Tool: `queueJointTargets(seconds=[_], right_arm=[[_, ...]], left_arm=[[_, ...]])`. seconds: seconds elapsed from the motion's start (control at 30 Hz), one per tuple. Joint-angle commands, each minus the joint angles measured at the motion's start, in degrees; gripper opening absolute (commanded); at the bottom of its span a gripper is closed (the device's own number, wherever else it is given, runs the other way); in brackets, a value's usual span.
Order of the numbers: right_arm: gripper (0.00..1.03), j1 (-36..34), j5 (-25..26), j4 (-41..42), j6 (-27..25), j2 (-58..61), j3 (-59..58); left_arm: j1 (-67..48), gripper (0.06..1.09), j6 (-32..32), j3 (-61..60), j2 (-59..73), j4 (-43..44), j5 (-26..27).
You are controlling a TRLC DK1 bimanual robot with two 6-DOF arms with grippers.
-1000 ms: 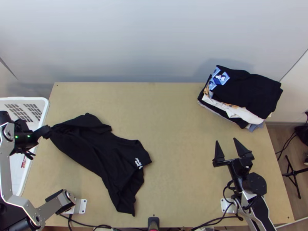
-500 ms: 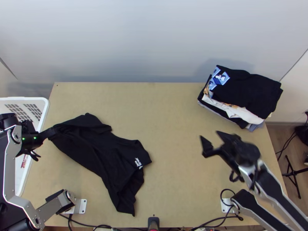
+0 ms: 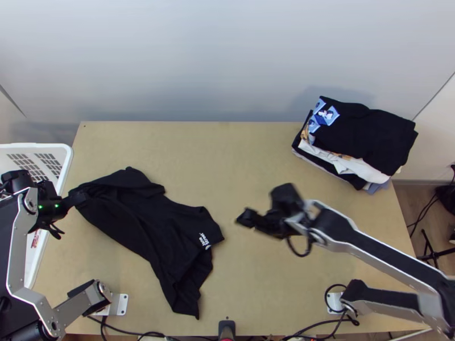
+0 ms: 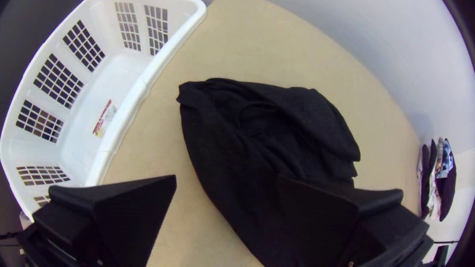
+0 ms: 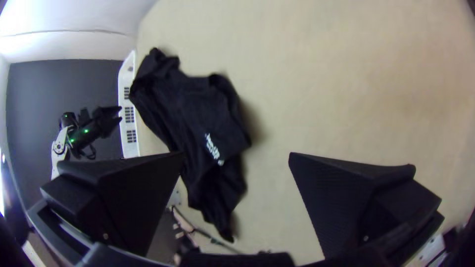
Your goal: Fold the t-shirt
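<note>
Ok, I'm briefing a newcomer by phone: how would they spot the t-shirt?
On the left of the wooden table, beside the white basket, lies the t-shirt. It is black, rumpled and sprawled toward the near edge, with small white lettering; the folded black garment topping the far-right pile has a blue-and-white print instead.

I'm reading white lettering (image 3: 203, 240) on the black t-shirt (image 3: 148, 219) now: "Jane Street". And there's a label (image 4: 105, 118) inside the white basket (image 4: 139, 86), its print too small for me to make out.
</note>
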Motion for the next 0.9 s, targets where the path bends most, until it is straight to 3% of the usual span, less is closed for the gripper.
queueJointTargets(seconds=[0.0,0.27,0.43,0.63,0.7,0.8,0.87], right_arm=[[0.98,7.8,-13.2,-0.4,14.4,12.9,4.2],[0.98,16.5,-13.1,-0.8,15.4,17.6,10.0],[0.98,18.2,-11.0,-0.7,15.6,23.2,15.6],[0.86,19.8,-6.8,0.2,14.0,27.7,20.5],[0.78,20.2,-5.6,0.8,14.1,29.1,21.3],[0.78,21.1,-5.5,0.8,14.1,30.8,22.6],[0.7,21.8,-4.4,1.2,14.4,30.9,23.4]], left_arm=[[-0.1,1.04,-0.6,-1.1,0.1,0.5,0.0],[-0.1,1.04,-1.6,-2.9,0.1,1.8,0.0],[-0.2,1.04,-2.1,-4.1,0.2,3.5,0.0],[-0.2,1.04,-2.3,-4.1,0.5,4.0,-0.1],[-0.2,1.04,-2.2,-4.1,0.7,4.2,-0.2],[-0.2,1.04,-2.1,-4.1,0.9,4.6,-0.2],[-0.2,1.04,-2.0,-4.2,1.0,4.9,-0.2]])
